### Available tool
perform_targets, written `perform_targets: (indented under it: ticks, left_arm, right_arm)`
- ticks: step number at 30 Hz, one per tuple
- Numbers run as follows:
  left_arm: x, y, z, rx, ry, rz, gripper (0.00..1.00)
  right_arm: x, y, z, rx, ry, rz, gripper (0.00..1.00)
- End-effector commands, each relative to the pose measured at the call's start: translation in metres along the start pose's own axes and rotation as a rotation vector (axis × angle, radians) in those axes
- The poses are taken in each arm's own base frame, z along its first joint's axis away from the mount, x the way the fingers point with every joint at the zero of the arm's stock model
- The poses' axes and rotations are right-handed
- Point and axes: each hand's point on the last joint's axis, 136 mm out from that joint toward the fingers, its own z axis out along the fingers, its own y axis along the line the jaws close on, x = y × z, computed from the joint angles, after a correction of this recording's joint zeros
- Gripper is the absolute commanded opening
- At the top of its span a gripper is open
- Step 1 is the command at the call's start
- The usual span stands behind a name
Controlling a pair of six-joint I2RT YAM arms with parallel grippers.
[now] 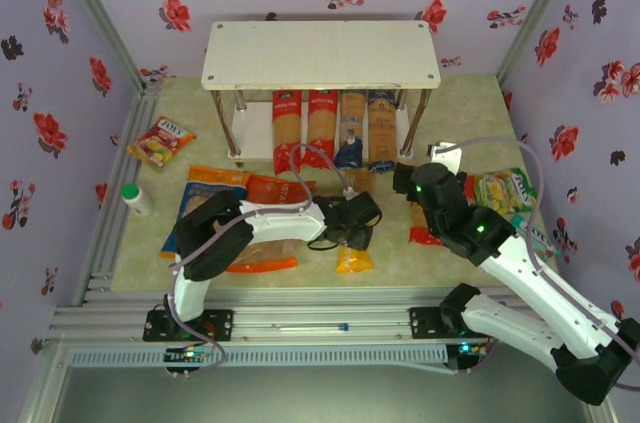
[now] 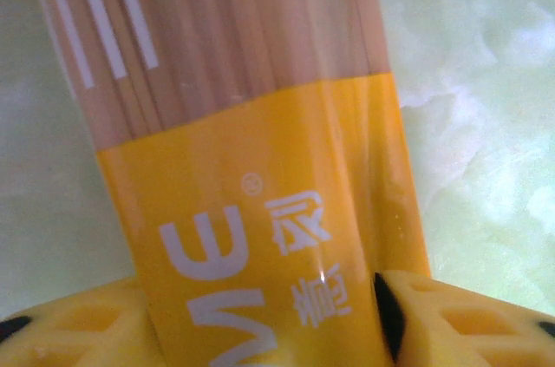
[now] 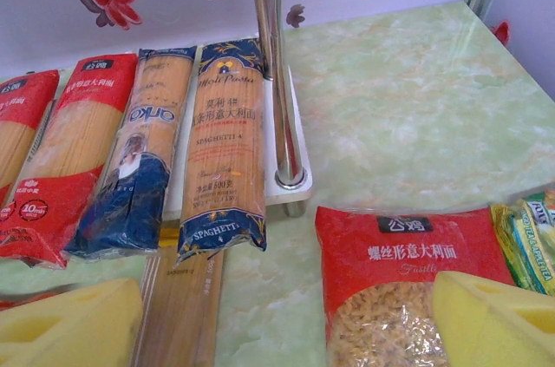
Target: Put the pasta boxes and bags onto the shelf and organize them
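Found the blue-orange bag point(image 1: 215, 181) and the orange bag point(image 1: 270, 188) on the table point(image 1: 470, 108) beneath the left arm, unshelved. Observed the left gripper point(image 2: 269, 332) closing on the yellow spaghetti pack point(image 2: 260, 237), in front of the shelf point(image 1: 320, 53). Counted four spaghetti packs point(image 1: 320, 123) on the lower tier, hard against the right post point(image 3: 276, 63). Noted the right gripper point(image 3: 282, 319) spread wide, empty, over the red bag point(image 3: 399, 271). Judged half done, with room at the lower left end and on top.

yellow-red snack packet point(image 1: 161, 141), green-capped bottle point(image 1: 136, 199), green packet point(image 1: 505, 189)
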Motion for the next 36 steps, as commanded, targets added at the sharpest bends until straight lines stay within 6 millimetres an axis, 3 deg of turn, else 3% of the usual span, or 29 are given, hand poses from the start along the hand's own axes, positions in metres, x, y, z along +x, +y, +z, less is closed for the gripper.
perform_targets:
  ticks: [1, 4, 6, 12, 18, 25, 31, 36]
  left_arm:
    - [0.041, 0.030, 0.007, -0.069, 0.128, -0.001, 0.51]
    - [0.042, 0.035, 0.001, -0.067, 0.124, 0.005, 0.37]
    - [0.043, 0.038, -0.003, -0.070, 0.123, 0.004, 0.00]
    - [0.046, 0.047, -0.014, -0.070, 0.125, 0.027, 0.00]
    - [0.042, 0.049, -0.041, -0.039, 0.117, 0.088, 0.00]
    - [0.025, 0.043, -0.094, 0.109, 0.074, 0.092, 0.00]
    - [0.029, 0.039, -0.135, 0.219, 0.084, 0.122, 0.00]
    - [0.029, 0.023, -0.176, 0.386, 0.041, 0.146, 0.00]
  right_arm:
    - [-0.005, 0.004, 0.002, -0.008, -0.006, -0.004, 0.87]
    - [-0.005, 0.008, 0.003, -0.017, 0.005, -0.003, 0.87]
    - [-0.005, 0.011, 0.005, -0.023, 0.012, -0.002, 0.87]
    - [-0.006, 0.015, 0.006, -0.030, 0.025, -0.002, 0.88]
    - [-0.008, 0.018, 0.006, -0.039, 0.027, 0.003, 0.88]
    - [-0.011, 0.026, 0.008, -0.054, 0.042, 0.007, 0.88]
    - [-0.015, 0.030, 0.007, -0.069, 0.038, 0.013, 0.88]
    - [-0.015, 0.033, 0.008, -0.078, 0.042, 0.021, 0.88]
